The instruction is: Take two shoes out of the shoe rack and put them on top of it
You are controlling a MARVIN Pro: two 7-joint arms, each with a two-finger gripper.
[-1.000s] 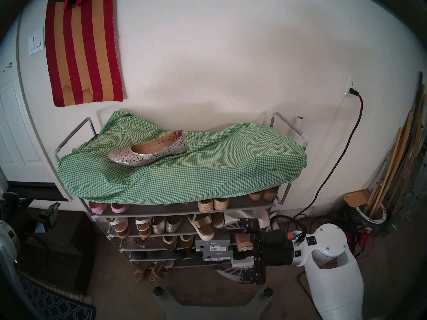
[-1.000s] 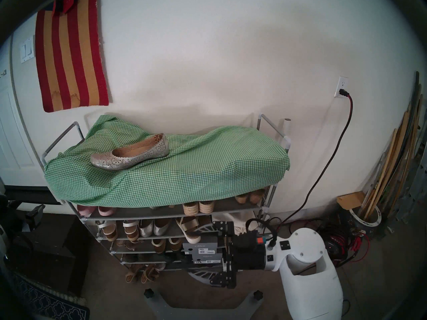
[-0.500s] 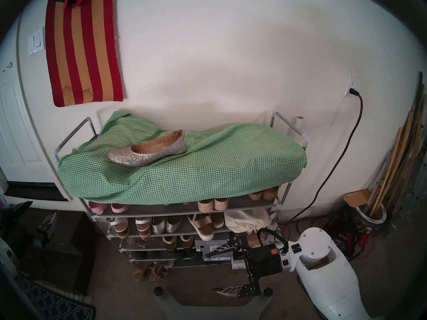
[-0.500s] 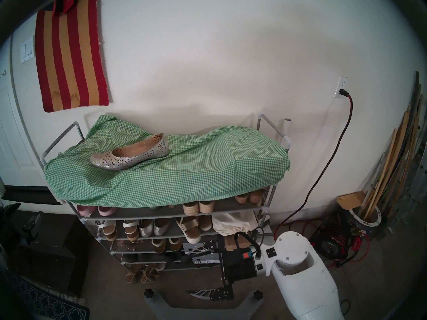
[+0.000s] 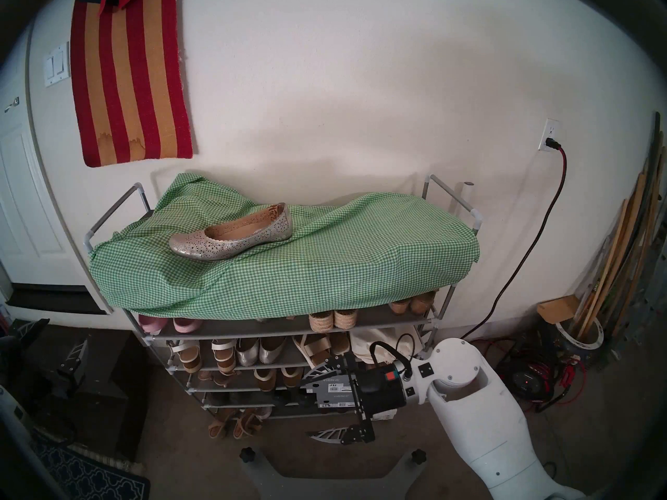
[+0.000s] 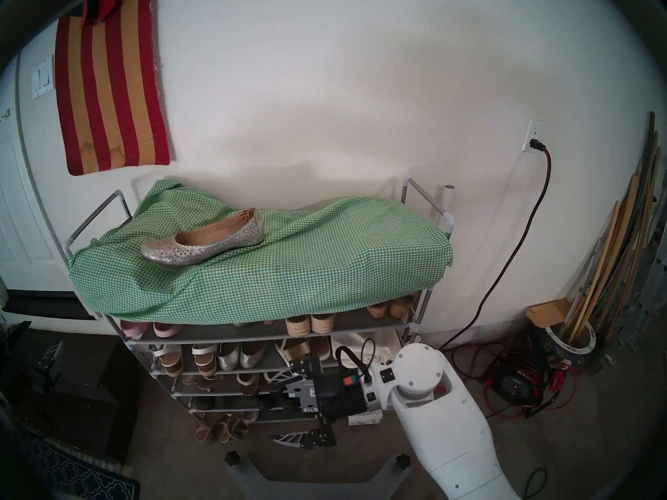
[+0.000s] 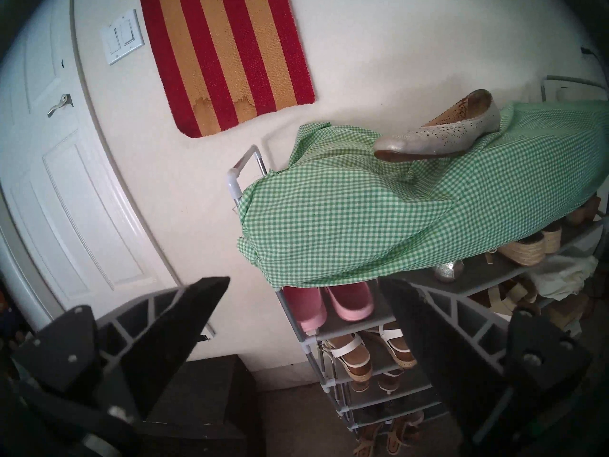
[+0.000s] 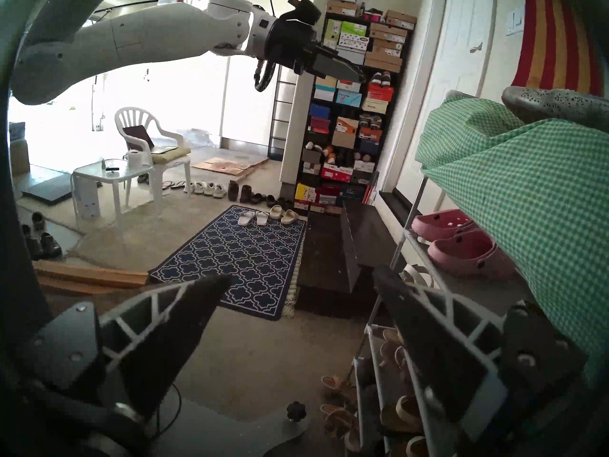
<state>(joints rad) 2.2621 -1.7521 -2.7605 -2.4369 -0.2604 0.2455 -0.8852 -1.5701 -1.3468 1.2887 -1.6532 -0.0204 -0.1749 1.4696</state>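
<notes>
One perforated silver-gold flat (image 5: 231, 236) lies on its sole on the green-white gingham cloth (image 5: 325, 268) that covers the top of my shoe rack (image 5: 438, 190), toward the rack's left half, toe pointing left and heel toward the wall. On the shelf just under the cloth, my left wrist view shows a metallic toe (image 7: 449, 271) peeking out from beneath the hanging fabric, between the pink slip-ons (image 7: 329, 306) at the left end and the woven-sole wedges (image 7: 524, 248); I cannot tell whether it is the perforated mate. My right gripper (image 5: 321, 403) hangs low in front of the rack's lower right shelves, pointing leftward across the grey Vionic shoe boxes (image 5: 332, 394), its jaws spread wide, one finger up by the third shelf and the other down near the floor, with nothing between them. My left gripper (image 7: 303, 318) is drawn back off the rack's left end, jaws likewise spread and empty, facing the side of the rack. The plain silver flats (image 5: 258, 353) sit on the second shelf beside white-strapped sandals (image 5: 202, 355). A red and gold striped hanging (image 5: 130, 73) is on the wall above.
</notes>
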